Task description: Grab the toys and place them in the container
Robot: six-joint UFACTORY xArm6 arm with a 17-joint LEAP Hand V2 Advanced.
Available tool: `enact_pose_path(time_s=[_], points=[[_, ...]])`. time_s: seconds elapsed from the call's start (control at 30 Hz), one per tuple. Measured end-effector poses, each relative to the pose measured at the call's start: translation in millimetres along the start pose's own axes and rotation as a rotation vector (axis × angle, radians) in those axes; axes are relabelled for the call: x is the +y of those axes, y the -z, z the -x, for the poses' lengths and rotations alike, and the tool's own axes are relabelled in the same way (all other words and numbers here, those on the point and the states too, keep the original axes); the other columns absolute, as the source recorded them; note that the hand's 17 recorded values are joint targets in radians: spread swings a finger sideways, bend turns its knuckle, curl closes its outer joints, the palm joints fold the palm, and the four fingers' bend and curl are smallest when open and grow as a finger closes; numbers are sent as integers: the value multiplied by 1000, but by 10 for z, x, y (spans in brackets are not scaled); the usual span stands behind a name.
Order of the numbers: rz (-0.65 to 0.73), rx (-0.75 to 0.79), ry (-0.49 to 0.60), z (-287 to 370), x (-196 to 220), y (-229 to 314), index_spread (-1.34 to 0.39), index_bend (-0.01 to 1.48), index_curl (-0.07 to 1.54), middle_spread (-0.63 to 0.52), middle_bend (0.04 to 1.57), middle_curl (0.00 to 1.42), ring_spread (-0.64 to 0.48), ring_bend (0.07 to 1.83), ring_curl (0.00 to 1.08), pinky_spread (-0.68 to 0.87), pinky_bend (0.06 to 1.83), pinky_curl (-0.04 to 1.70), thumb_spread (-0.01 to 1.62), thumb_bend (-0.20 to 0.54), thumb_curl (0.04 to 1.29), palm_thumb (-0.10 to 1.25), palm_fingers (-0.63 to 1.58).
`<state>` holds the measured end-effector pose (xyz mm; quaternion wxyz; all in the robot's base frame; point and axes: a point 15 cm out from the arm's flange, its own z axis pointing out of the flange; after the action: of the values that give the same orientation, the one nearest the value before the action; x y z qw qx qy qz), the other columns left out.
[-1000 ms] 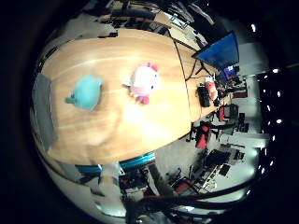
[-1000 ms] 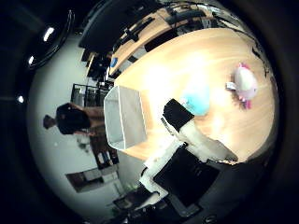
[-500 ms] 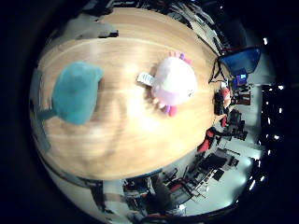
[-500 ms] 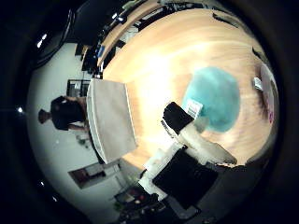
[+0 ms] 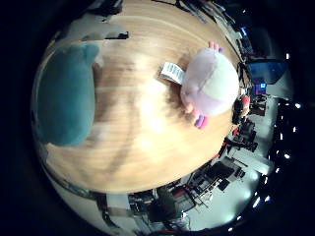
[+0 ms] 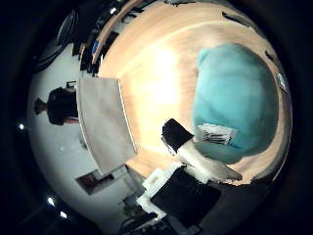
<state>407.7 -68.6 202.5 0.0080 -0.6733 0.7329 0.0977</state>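
A teal plush toy lies on the wooden table, filling much of the thumb side view, close under my palm. It carries a white tag. My right hand shows one white and black finger reaching straight toward the toy's edge, not curled round it. A pink and white plush toy with a white tag lies on the same table a short way from the teal one. A grey container stands on the table beside the teal toy.
The table's edge curves close past the pink toy, with chairs and room clutter on the floor beyond. A person stands behind the container, away from the toys.
The palm has come down toward the table: both toys have grown much larger in view, the teal one most of all. The toys themselves lie where they were.
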Motion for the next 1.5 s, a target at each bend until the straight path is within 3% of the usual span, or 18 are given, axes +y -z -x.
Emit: enact_pose_path(time_s=[0.2, 0.37, 0.6, 0.83, 1.5], points=[[5, -2, -4, -11, 17, -21, -430, 70, 283, -195, 310, 409, -223, 953, 273, -40, 1231, 39, 1001, -7, 285, 430, 554], [65, -15, -11, -2, 221, -281, -426, 79, 226, -258, 420, 454, -298, 1115, 339, -268, 1363, 97, 1043, 9, 302, 539, 678], [70, -26, -16, -23, 275, -306, -476, 214, 253, -354, 581, 531, -371, 1163, 382, -456, 1362, 152, 1063, 130, 362, 885, 1049], [39, -29, -46, -152, 279, -157, -512, 340, 355, -403, 648, 578, -372, 1154, 413, -518, 1286, 198, 989, 137, 390, 1050, 1207], [-155, -45, -39, -48, 56, 1526, -531, 345, 504, -431, 695, 617, -370, 1173, 442, -552, 1218, 312, 920, -2, 412, 1154, 1185]])
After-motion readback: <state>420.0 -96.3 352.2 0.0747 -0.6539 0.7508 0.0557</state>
